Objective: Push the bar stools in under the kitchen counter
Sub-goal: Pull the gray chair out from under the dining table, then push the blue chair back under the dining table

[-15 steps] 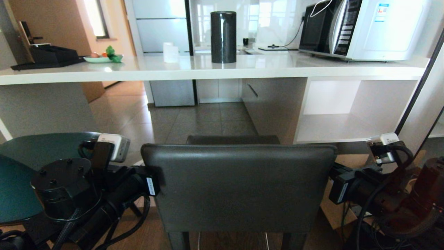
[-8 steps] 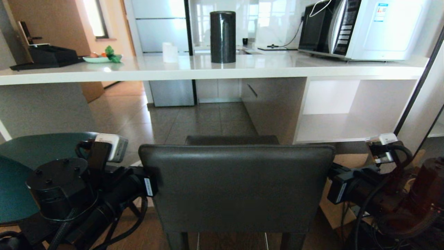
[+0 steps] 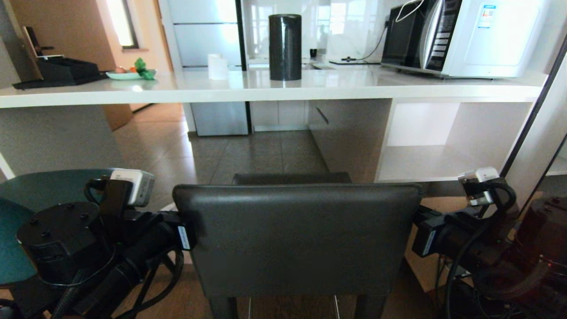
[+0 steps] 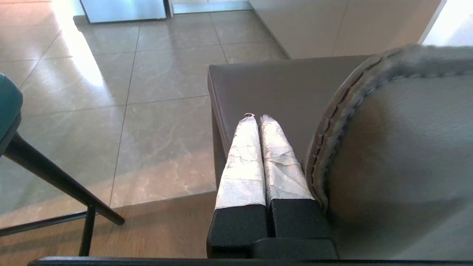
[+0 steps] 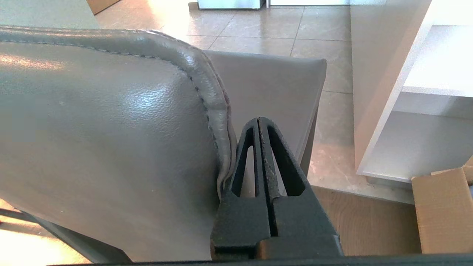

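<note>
Squarely counterward, grey stool (image 3: 297,239) upright.

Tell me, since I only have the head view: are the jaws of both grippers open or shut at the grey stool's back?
Observer: The left gripper has its jaws shut and empty. They are wrapped in white tape and lie beside the side seam of the grey stool back.
Operator: And the right one?
Observer: The right gripper has bare black jaws, shut and empty, against the opposite side edge of the back.
Operator: Is anything near the left arm?
Observer: The teal stool stands on thin black legs, apart from the gripper.
</note>
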Robot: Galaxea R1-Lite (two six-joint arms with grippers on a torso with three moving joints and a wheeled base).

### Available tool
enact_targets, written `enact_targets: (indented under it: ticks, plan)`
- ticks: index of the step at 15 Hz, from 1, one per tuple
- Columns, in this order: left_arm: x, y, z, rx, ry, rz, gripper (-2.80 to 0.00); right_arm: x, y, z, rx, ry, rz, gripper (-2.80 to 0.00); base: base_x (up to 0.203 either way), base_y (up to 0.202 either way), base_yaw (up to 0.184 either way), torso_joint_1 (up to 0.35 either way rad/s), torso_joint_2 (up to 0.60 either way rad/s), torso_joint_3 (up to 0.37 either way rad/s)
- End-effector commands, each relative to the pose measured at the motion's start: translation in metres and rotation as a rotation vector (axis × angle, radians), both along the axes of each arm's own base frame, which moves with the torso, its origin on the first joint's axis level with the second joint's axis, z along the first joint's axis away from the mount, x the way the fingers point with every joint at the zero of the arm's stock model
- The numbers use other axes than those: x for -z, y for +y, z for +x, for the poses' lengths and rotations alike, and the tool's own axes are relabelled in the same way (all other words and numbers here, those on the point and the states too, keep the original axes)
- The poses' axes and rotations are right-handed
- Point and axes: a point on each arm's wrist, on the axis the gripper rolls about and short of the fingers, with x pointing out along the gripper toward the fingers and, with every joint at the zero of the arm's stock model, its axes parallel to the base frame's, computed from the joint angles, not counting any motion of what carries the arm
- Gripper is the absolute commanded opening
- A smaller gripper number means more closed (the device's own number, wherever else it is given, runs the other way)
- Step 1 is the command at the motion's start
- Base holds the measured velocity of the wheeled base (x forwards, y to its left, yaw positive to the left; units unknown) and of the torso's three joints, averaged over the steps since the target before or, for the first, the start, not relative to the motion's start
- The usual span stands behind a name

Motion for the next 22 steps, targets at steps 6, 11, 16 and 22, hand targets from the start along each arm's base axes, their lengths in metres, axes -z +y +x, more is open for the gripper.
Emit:
enact_targets:
  ticks: [6,11,16,22]
  plan:
    - [-0.001,0.024,-0.011,-0.072,-0.016,-0.013,-2.80,-0.007,-0.012,-0.004,0.041,-0.026,0.019,-2.80,0.000,0.000,0.000,0.000,0.00,0.000]
    - [0.000,0.045,-0.023,-0.132,-0.018,-0.016,-2.80,-0.013,-0.034,-0.007,0.120,-0.053,0.030,-2.80,0.000,0.000,0.000,0.000,0.00,0.000]
    - [-0.003,0.063,-0.038,-0.188,-0.041,-0.027,-2.80,-0.021,-0.056,-0.017,0.198,-0.099,0.042,-2.80,0.000,0.000,0.000,0.000,0.00,0.000]
    - [-0.026,0.094,-0.077,-0.290,-0.068,-0.044,-2.80,-0.037,-0.078,-0.069,0.221,-0.121,0.028,-2.80,0.000,0.000,0.000,0.000,0.00,0.000]
